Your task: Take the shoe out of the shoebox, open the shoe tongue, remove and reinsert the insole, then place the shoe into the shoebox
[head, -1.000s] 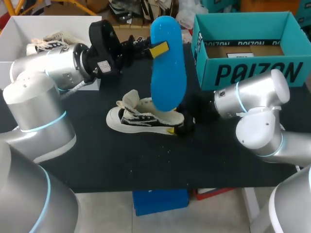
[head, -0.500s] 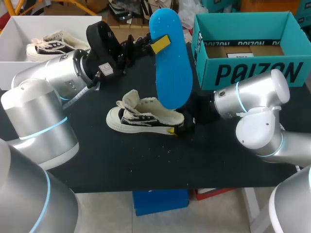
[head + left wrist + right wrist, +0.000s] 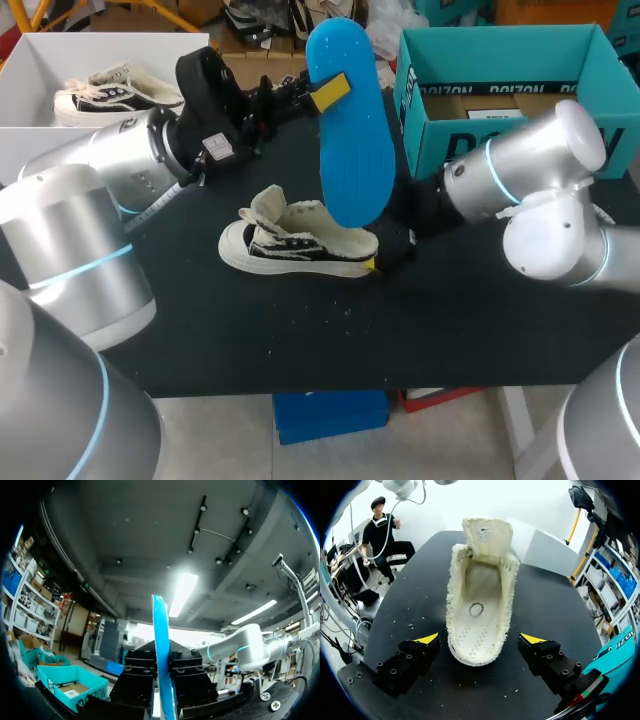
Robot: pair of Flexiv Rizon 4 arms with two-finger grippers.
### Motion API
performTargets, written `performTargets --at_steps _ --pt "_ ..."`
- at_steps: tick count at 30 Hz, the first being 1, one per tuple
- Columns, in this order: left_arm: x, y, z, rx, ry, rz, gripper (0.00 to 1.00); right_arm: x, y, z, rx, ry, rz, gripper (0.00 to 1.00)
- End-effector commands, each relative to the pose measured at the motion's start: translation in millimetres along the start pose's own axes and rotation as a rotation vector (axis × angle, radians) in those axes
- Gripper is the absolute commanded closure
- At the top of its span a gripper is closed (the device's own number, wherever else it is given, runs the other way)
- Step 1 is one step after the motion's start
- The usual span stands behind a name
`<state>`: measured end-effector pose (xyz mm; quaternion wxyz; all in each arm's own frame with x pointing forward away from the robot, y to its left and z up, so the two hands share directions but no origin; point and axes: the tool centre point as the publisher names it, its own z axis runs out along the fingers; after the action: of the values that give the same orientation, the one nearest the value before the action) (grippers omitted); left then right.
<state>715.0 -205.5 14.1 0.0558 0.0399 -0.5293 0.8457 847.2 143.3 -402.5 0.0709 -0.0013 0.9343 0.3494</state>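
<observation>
Insole (image 3: 350, 130), bright blue, stands nearly upright in the air over the shoe (image 3: 300, 240). Its lower end hangs at the shoe's heel opening; I cannot tell whether the two touch. The left pincer (image 3: 325, 92) is clenched on the insole's upper part, one yellow tip showing against the blue. In the left wrist view the insole (image 3: 159, 630) is seen edge-on, with the left pincer (image 3: 161, 670) pressing its black finger blocks against both faces.

The shoe rests on its sole on the black counter (image 3: 250, 330), toe toward my left arm and heel toward my right. Its tongue (image 3: 268, 205) is pulled up and away from the opening. The right pincer (image 3: 385, 255) sits low on the counter at the heel, released. In the right wrist view the shoe (image 3: 480, 595) lies ahead of the right pincer (image 3: 480, 639) with its heel between the spread fingers (image 3: 415, 660), which stand clear of it on either side. The tongue (image 3: 487, 535) is folded back and the bare stitched footbed shows.

The teal shoebox (image 3: 500, 35) stands open at the counter's far right, behind my right arm. A white bin (image 3: 30, 50) at the far left holds a second shoe (image 3: 110, 85)
</observation>
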Motion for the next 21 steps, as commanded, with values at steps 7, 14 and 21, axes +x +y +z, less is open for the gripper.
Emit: performTargets --at_steps 7,14,21 --pt "2.2 0.5 1.6 0.000 -0.013 0.003 1.00 -11.3 17.7 -29.7 0.363 0.110 -0.062 0.00" --pt "2.2 0.5 1.6 0.000 -0.013 0.003 1.00 -12.9 27.3 -27.8 0.493 0.124 -0.064 0.00" --pt "2.2 0.5 1.6 0.000 -0.013 0.003 1.00 -11.0 34.0 -25.7 0.571 0.134 -0.041 0.00"
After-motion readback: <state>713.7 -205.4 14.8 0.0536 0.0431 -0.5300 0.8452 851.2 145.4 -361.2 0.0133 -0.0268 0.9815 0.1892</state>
